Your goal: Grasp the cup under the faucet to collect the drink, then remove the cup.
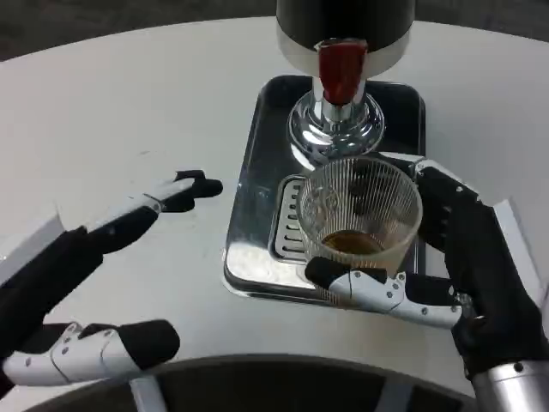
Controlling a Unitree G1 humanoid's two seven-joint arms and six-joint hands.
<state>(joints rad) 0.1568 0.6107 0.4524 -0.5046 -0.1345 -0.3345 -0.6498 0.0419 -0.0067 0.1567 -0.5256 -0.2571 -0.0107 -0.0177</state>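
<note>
A clear ribbed cup (360, 215) is held up above the silver drip tray (257, 172), just in front of the chrome faucet (336, 129) with its red lever (342, 69). A little brown drink lies in the cup's bottom. My right hand (446, 266) wraps the cup from the right, thumb across its near side and fingers behind it. My left hand (111, 257) hovers open over the table to the left of the tray, fingers spread and holding nothing.
The dispenser's dark body (343, 21) rises at the back of the tray. The round white table (111, 112) stretches to the left and far side; its near edge runs along the picture's bottom.
</note>
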